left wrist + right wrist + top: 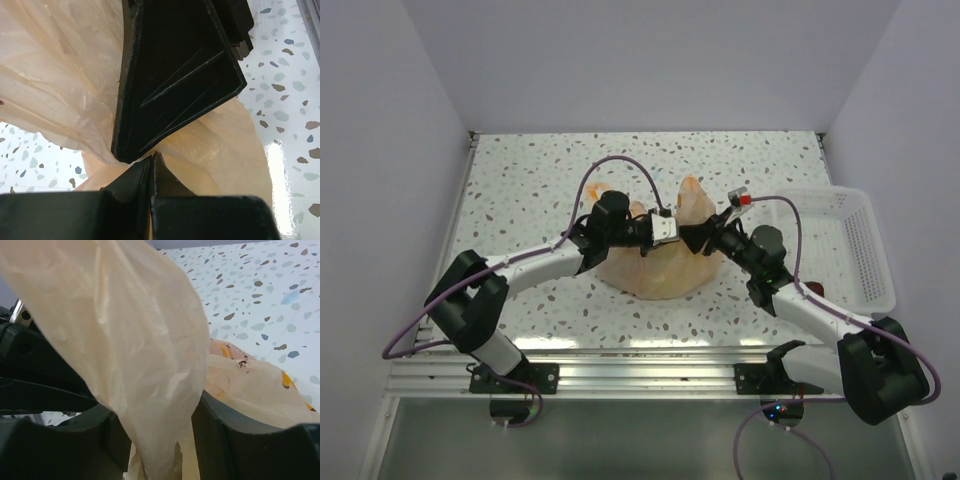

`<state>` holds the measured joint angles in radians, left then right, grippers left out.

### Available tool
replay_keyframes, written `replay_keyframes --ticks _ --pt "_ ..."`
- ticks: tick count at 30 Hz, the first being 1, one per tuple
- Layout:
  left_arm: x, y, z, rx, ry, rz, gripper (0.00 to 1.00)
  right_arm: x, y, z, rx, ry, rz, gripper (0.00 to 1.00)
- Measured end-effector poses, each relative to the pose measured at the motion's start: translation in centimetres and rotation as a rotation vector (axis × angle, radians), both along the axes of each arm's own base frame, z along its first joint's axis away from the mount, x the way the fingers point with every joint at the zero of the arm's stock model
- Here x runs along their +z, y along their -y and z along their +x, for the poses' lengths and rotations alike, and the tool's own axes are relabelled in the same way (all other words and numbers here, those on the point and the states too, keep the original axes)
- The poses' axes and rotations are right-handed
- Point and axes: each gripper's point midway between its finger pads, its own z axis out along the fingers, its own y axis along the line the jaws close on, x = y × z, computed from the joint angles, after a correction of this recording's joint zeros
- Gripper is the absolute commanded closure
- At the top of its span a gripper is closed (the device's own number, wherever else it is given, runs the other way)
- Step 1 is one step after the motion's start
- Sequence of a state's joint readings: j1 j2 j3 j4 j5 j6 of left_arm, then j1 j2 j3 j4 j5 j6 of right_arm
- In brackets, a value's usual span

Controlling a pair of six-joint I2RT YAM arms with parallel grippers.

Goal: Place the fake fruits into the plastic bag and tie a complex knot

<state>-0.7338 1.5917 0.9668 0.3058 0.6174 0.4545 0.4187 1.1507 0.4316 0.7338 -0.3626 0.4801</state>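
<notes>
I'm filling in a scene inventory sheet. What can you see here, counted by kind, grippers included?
Grippers: 2, the left gripper and the right gripper
Plastic bag, pale peach-orange: 1
White perforated basket: 1
Dark reddish-brown item in the basket: 1
Total: 5
</notes>
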Motion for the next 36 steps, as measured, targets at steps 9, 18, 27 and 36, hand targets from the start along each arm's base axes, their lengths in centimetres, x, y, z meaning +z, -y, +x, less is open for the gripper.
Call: replay_keyframes --ticks 9,18,27,36 --pt "0.2 0.2 -0.2 -0.001 -0.008 -0.026 1.0 0.9 -0.2 0.7 -0.011 -0.007 0.024 0.43" --pt "0.2 0.8 -0.8 -0.021 -0.012 -0.032 1.0 0.2 -0.3 1.3 -0.035 -0.032 0.005 0.53" --pt "-0.2 0.9 -1.2 -0.021 -0.032 -0.016 0.76 -0.8 0.0 1.7 -0.063 -0.028 -0.055 1.0" --pt "4.3 -3.6 2.2 0.169 -0.185 -0.109 0.6 -0.4 -0.5 1.3 -0.008 0.043 -0.095 1.0"
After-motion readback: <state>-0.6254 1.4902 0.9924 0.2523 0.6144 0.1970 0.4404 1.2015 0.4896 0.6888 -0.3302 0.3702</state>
